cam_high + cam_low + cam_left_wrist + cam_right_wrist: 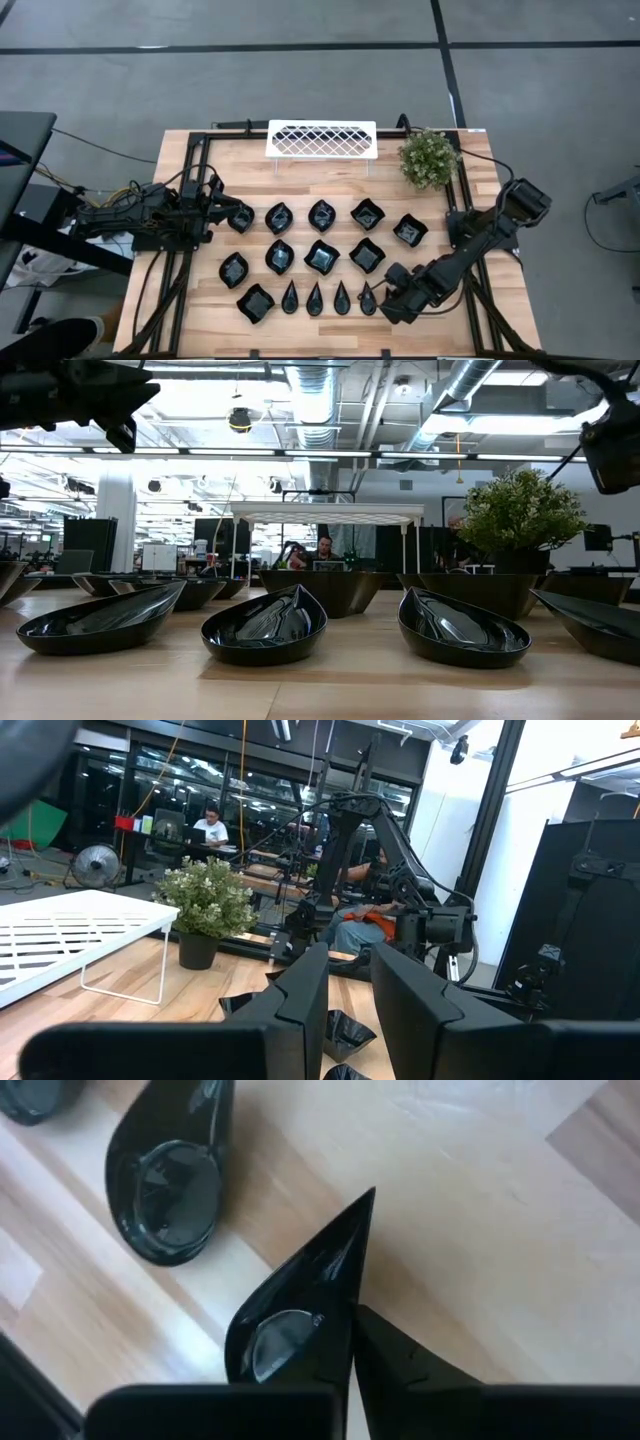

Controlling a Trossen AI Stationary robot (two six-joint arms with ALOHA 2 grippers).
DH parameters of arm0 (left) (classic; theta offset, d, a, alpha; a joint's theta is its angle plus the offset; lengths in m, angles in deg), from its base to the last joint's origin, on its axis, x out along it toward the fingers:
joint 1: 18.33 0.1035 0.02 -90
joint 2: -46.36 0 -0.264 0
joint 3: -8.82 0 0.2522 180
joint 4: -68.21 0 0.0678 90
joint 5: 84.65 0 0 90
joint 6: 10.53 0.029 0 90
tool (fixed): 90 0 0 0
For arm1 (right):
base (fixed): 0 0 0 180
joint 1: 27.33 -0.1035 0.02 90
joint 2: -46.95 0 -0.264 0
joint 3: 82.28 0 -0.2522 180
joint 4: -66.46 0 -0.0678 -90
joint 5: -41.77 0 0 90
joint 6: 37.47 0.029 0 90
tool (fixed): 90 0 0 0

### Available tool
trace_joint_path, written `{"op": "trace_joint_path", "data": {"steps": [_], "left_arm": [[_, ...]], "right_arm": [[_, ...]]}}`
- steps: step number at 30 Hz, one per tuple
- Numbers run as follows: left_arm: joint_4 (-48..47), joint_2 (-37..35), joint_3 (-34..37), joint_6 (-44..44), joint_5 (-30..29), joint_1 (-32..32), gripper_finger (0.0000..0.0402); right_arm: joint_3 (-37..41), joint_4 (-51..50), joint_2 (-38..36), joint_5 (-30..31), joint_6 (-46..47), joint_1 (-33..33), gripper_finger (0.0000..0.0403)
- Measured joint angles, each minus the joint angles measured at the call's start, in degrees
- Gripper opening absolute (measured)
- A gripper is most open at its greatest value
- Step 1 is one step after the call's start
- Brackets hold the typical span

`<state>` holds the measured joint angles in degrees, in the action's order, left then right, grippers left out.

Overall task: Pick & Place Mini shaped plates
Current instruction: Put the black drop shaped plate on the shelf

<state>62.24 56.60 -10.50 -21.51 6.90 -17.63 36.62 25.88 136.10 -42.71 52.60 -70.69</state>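
Right end effector (352, 1342) at teardrop plate (300, 1305) rim – no readable writing

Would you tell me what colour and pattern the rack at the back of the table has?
The rack is white with an open diamond lattice top, clearest in the high view.

The pale wooden surface (190, 300) carries black mini shaped plates (321, 257) in rows: leaf and square dishes ahead of the right arm's fingers (385, 293), narrow teardrops (315, 298) just beside them. Far beyond stand a white lattice rack (321, 139) and a small green plant (429, 158).
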Motion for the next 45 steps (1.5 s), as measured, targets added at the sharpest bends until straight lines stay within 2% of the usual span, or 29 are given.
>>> {"op": "trace_joint_path", "data": {"steps": [8,13,19,22,26,29,32,38,42,45], "left_arm": [[0.0,0.0,0.0,0.0,0.0,0.0,0.0082],[0.0,0.0,0.0,0.0,0.0,0.0,0.0082],[0.0,0.0,0.0,0.0,0.0,0.0,0.0082],[0.0,0.0,0.0,0.0,0.0,0.0,0.0082],[0.0,0.0,0.0,0.0,0.0,0.0,0.0082],[0.0,0.0,0.0,0.0,0.0,0.0,0.0082],[0.0,0.0,0.0,0.0,0.0,0.0,0.0082],[0.1,0.0,0.0,0.0,0.0,0.0,0.0082],[0.0,0.0,0.0,0.0,0.0,0.0,0.0082],[0.0,0.0,0.0,0.0,0.0,0.0,0.0082]], "right_arm": [[0.1,-2.3,-4.3,0.3,-0.4,0.0,0.0003],[0.1,-2.4,-8.2,0.8,-3.8,0.0,0.0002],[0.0,0.1,-14.6,8.4,-9.5,0.3,0.0001],[0.0,4.9,-17.9,13.7,-16.4,1.0,0.0001],[0.0,14.2,-21.8,21.1,-32.3,2.5,0.0001],[0.0,21.1,-24.3,22.9,-43.6,4.3,0.0],[0.0,27.6,-26.0,22.3,-52.3,5.8,0.0],[0.0,38.9,-28.0,14.5,-66.8,8.1,0.0],[-0.1,44.0,-28.1,9.3,-71.2,9.6,0.0],[-0.1,43.7,-28.1,8.3,-70.8,10.7,0.0]]}}
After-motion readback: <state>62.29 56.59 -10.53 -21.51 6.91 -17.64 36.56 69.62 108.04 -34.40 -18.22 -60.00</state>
